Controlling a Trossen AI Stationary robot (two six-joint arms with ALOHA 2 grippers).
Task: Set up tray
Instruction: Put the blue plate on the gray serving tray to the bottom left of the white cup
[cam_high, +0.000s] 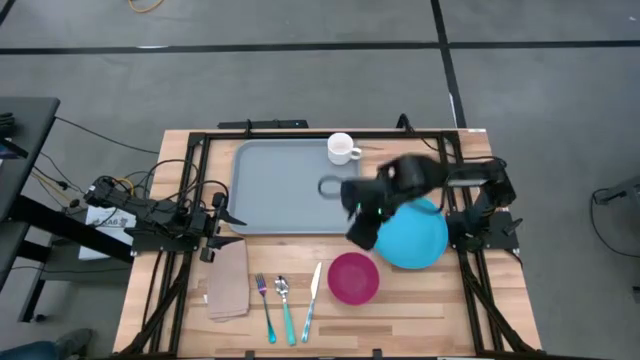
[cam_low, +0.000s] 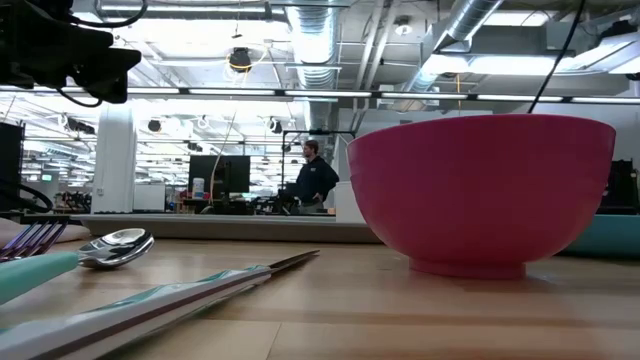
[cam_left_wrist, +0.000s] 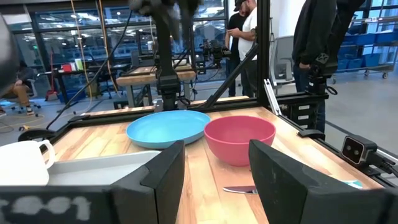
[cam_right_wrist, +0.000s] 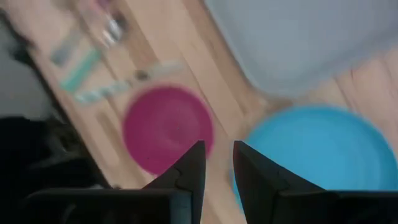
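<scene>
Tray (cam_high: 280, 190) lay flat near the far edge of the wooden table (cam_high: 420, 300), seen from above, with a white mug (cam_high: 342, 149) in its far right corner. The right gripper (cam_high: 362, 228) hung over the tray's near right corner, beside the blue plate (cam_high: 420, 240). A pink bowl (cam_high: 353, 277) sat toward the near edge, next to a knife (cam_high: 312, 300), spoon (cam_high: 286, 308), fork (cam_high: 265, 306) and tan napkin (cam_high: 228, 280). The left gripper (cam_high: 222, 222) waited at the tray's left side.

From table height, the bowl (cam_low: 480, 190) looked huge and hid much behind it. A person (cam_low: 313, 178) stood far back in the room.

The left wrist view showed its fingers (cam_left_wrist: 165, 177) spread apart, with the plate (cam_left_wrist: 168, 127) and bowl (cam_left_wrist: 239, 138) beyond. People stood behind the table, cut off at the top.

The right wrist view was smeared. Its fingers (cam_right_wrist: 189, 171) had a small gap and held nothing, above the bowl (cam_right_wrist: 168, 127) and plate (cam_right_wrist: 317, 155).
</scene>
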